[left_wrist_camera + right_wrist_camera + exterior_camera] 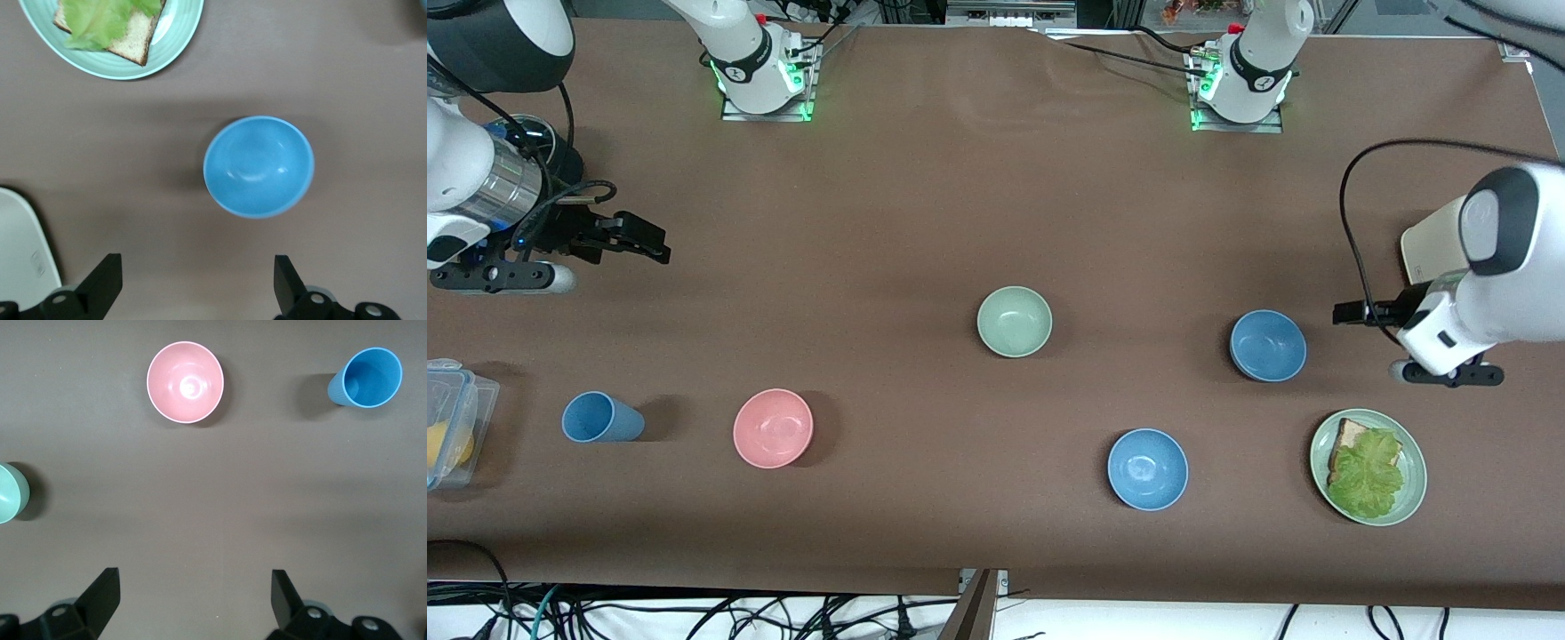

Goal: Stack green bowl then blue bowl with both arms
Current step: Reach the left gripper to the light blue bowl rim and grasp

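— Hands?
— The left gripper (1348, 313) hangs spread and holding nothing over the table (925, 196) at the left arm's end. The right gripper (651, 244), also spread, waits over the other end.
— The bowls?
— The green bowl (1014, 322) sits mid-table. The blue bowl (1267, 346) is at its 3 o'clock and the sky-blue bowl (1147, 468) at 5, all well apart.
— Anything filled?
— The plate (1412, 484) carries bread (1347, 436) under lettuce (1369, 476).
— Wrist views?
— The left one looks down into the blue bowl (259, 167). The right one catches the pink bowl (185, 382), the cup (367, 379) and the green bowl's rim (10, 492).
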